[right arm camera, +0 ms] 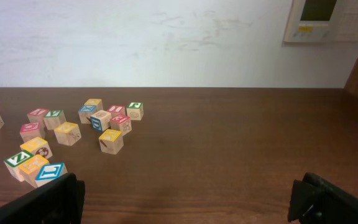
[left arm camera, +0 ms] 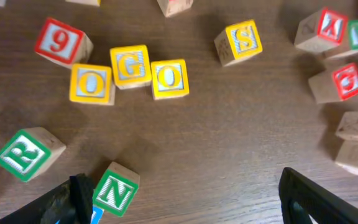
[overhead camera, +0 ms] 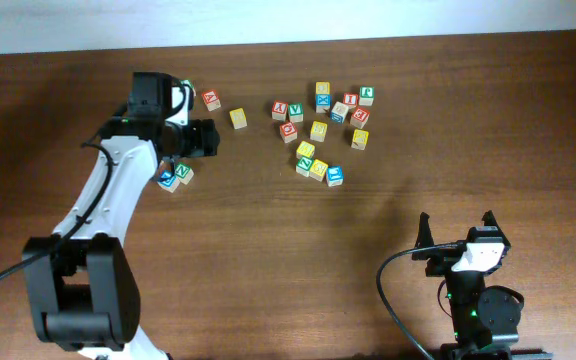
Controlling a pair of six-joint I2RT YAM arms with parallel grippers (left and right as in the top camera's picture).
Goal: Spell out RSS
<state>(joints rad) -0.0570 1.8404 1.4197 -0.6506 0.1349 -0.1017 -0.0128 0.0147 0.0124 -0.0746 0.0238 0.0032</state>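
Black fingers of the left jaws frame the bottom of the left wrist view, spread wide with nothing between them. Just beside one finger lies a wooden cube with a green N. Near it is the pale wooden cube with the green R, and both sit askew on the dark brown wooden bench. A yellow-faced wooden cube marked S sits farther off, on its own; I cannot tell which cube is the second S. The likeliest slip, to my eye, is a close on the R that also catches or shoves the N, since the two lie so near each other and at odd angles. Three yellow wooden cubes reading O, G, O touch in a row and could be mistaken for an S. The right jaws, equally wide and empty, hang well apart from all the cubes.
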